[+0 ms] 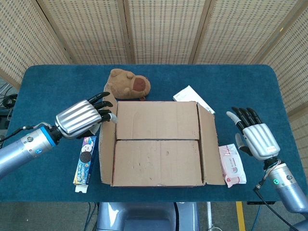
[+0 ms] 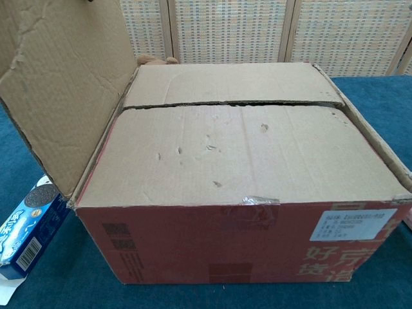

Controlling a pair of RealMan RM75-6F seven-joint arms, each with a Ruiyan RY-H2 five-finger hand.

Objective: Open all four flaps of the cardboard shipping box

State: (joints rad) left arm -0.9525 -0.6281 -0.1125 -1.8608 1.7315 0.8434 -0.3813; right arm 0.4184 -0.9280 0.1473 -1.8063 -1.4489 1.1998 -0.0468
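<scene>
Chest view: the cardboard shipping box (image 2: 238,180) fills mid-table, its left flap (image 2: 61,90) standing outward, two inner flaps flat; beside it the cookie pack (image 2: 26,222), while the left hand (image 1: 82,118), fingers curled, touches that flap and the right hand (image 1: 254,137) hovers splayed, empty.

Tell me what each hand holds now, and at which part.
The left hand touches the far top edge of the opened left flap; a real grip cannot be told. The right hand holds nothing.
</scene>
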